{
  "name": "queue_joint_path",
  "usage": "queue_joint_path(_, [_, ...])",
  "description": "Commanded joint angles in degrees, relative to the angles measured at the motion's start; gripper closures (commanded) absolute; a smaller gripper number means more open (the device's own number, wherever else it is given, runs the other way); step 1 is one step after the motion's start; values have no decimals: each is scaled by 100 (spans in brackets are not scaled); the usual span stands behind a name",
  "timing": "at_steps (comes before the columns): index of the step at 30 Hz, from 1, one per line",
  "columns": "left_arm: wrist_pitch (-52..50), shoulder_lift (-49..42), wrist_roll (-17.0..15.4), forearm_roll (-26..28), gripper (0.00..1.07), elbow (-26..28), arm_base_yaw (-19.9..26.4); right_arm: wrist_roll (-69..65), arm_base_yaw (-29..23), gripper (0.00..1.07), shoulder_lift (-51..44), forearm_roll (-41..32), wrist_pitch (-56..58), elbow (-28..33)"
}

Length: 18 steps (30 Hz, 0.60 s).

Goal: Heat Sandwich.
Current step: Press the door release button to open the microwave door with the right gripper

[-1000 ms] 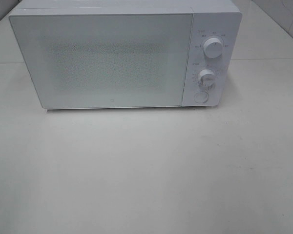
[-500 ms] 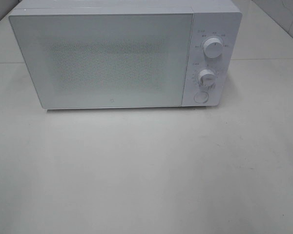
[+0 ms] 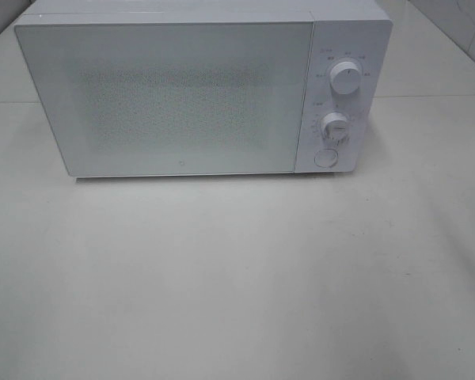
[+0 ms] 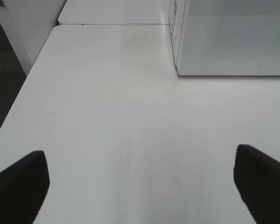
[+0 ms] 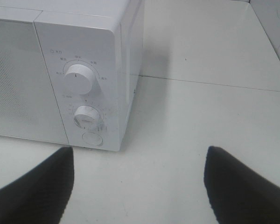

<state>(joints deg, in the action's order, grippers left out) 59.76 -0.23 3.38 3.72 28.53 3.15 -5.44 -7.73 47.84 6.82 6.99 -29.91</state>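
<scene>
White microwave [image 3: 174, 95], door shut
Sat upright on the table [image 3: 237, 301], dotted door facing front, control panel [image 3: 368, 47] at right.

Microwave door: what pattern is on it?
The door shows fine dotted mesh on white; exterior high view shows it best.

The left end effector [image 4: 140, 186] has its jaws spread wide, its dark fingers [image 4: 18, 186] holding nothing. The right end effector [image 5: 140, 186] is spread too, fingers [image 5: 242, 186] well apart and empty.
</scene>
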Motion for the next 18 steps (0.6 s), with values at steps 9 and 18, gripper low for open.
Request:
queue_joint_path(9, [-52, -143, -6, 29, 5, -11, 6, 23, 46, 32, 859, 40, -1988, 269])
queue_joint_path(18, [-52, -143, -6, 29, 5, -11, 6, 350, 34, 32, 1530, -407, -3650, 900])
